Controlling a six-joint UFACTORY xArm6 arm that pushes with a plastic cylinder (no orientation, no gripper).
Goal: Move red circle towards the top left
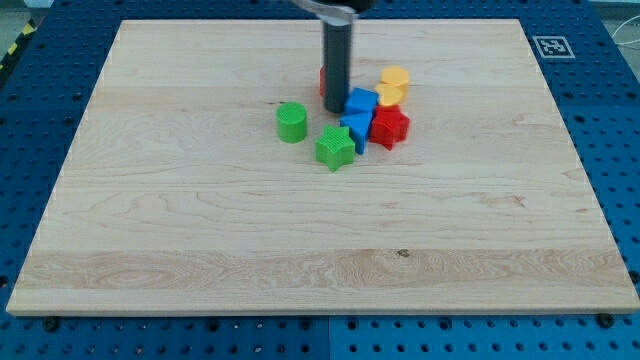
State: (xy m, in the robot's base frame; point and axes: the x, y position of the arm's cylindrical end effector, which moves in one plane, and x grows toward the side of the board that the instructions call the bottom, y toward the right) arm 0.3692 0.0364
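The red circle (322,83) is mostly hidden behind my rod; only a thin red edge shows on the rod's left side. My tip (335,109) rests on the board just below the red circle, against the left side of a blue block (361,100). A second blue block (355,128) lies right below the tip. A red star (389,127) sits to the right of the blue blocks.
Two yellow blocks (394,79) (389,95) sit at the cluster's upper right. A green circle (291,122) stands alone to the left, and a green star (335,147) lies at the cluster's bottom. A fiducial tag (548,46) marks the wooden board's (200,230) top right corner.
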